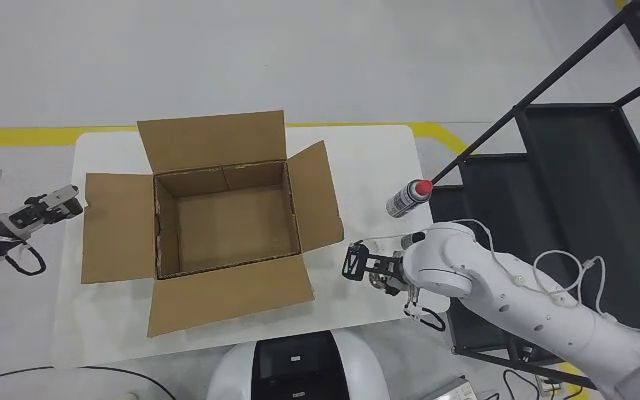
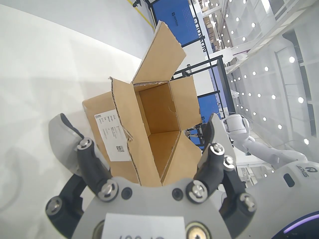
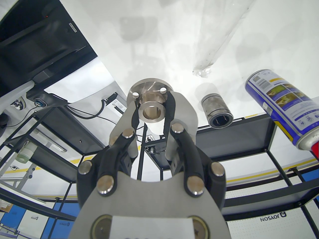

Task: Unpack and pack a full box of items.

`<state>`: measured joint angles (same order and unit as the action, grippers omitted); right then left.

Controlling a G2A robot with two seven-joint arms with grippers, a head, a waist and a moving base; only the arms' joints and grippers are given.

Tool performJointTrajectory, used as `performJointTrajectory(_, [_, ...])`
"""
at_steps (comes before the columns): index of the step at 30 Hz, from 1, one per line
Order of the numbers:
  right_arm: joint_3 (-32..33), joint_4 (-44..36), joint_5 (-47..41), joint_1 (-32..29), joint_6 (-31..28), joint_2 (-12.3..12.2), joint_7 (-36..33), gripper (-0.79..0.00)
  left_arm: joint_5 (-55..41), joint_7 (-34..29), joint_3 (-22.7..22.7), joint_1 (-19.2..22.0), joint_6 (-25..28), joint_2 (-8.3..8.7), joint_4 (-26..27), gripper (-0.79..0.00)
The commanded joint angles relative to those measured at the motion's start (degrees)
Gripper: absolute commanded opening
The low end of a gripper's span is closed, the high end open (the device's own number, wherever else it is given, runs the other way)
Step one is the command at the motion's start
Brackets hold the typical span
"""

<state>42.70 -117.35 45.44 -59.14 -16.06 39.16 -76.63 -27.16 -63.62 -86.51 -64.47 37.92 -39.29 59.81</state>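
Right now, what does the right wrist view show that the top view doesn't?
Right wrist view's extras: a flanged metal bushing clamped in the right gripper, a cylindrical linear bearing lying nearby, and a clear plastic bag. Top view's extras: the open, empty cardboard box and the left gripper beside the box's left flap. Shared: the red-capped spray can and the right gripper.

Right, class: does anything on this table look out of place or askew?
The spray can near the table's right edge only looks tilted; it stands upright, its red cap on top.
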Motion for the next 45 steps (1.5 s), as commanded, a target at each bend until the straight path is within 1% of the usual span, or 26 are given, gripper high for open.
performJointTrajectory(1, [0.33,1.37,1.38,-0.28,-0.90,-0.05,2.04,-0.785,0.00,0.00,0.00,0.00,0.00,0.00,0.00,0.000])
performJointTrajectory(3, [0.51,2.80,3.39,-0.90,-2.11,-0.17,3.59,-0.785,0.00,0.00,0.00,0.00,0.00,0.00,0.00,0.000])
performJointTrajectory(6, [0.40,5.30,8.02,-3.40,-3.97,-0.49,9.61,-0.785,0.00,0.00,0.00,0.00,0.00,0.00,0.00,0.000])
performJointTrajectory(8, [-0.14,7.82,10.43,-5.78,-3.97,-0.63,13.45,-0.785,0.00,0.00,0.00,0.00,0.00,0.00,0.00,0.000])
performJointTrajectory(10, [-0.48,9.67,12.05,-7.44,-3.86,-0.71,15.71,-0.785,0.00,0.00,0.00,0.00,0.00,0.00,0.00,0.000])
performJointTrajectory(15, [-1.16,13.12,13.45,-9.90,-2.58,-0.43,18.80,-0.785,0.00,0.00,0.00,0.00,0.00,0.00,0.00,0.000])
performJointTrajectory(20, [-1.15,15.71,13.79,-10.02,-1.33,0.21,20.48,-0.785,0.00,0.00,0.00,0.00,0.00,0.00,0.00,0.000])
performJointTrajectory(21, [-1.12,16.15,14.00,-10.02,-0.57,0.36,20.84,-0.634,0.00,0.00,0.00,0.00,0.00,0.00,0.00,0.000])
performJointTrajectory(22, [-1.15,16.55,14.15,-10.08,0.12,0.53,21.26,-0.416,0.00,0.00,0.00,0.00,0.00,0.00,0.00,0.000])
performJointTrajectory(23, [-1.35,17.08,14.38,-10.15,0.27,0.71,21.60,-0.329,0.00,0.00,0.00,0.00,0.00,0.00,0.00,0.000])
performJointTrajectory(24, [-1.55,17.62,14.62,-10.12,0.28,0.90,21.84,-0.339,0.00,0.00,0.00,0.00,0.00,0.00,0.00,0.000])
performJointTrajectory(25, [-1.61,18.28,14.26,-10.12,0.82,1.11,22.25,-0.323,0.00,0.00,0.00,0.00,0.00,0.00,0.00,0.000])
performJointTrajectory(26, [-1.71,18.75,14.03,-10.10,1.18,1.33,22.57,-0.203,0.00,0.00,0.00,0.00,0.00,0.00,0.00,0.000])
performJointTrajectory(27, [-1.87,19.14,14.07,-10.01,1.21,1.53,22.74,-0.065,0.00,0.00,0.00,0.00,0.00,0.00,0.00,0.000])
performJointTrajectory(28, [-2.01,19.53,14.11,-9.91,1.28,1.72,22.81,-0.009,0.00,0.00,0.00,0.00,0.00,0.00,0.00,0.000])
performJointTrajectory(32, [-2.09,19.78,13.36,-9.54,0.94,2.35,23.27,0.000,0.00,0.00,0.00,0.00,0.00,0.00,0.00,0.000])
performJointTrajectory(35, [-0.18,17.64,10.68,-9.80,-1.43,1.97,23.31,0.000,0.00,0.00,0.00,0.00,0.00,0.00,0.00,0.000])
performJointTrajectory(38, [3.42,14.51,7.70,-11.54,-4.60,0.61,22.27,0.000,0.00,0.00,0.00,0.00,0.00,0.00,0.00,0.000])
performJointTrajectory(43, [10.88,10.15,1.66,-16.31,-9.98,-2.10,22.08,0.000,0.00,0.00,0.00,0.00,0.00,0.00,0.00,0.000])
performJointTrajectory(45, [12.67,9.76,-0.21,-17.61,-10.56,-2.64,22.56,0.000,0.00,0.00,0.00,0.00,0.00,0.00,0.00,0.000])
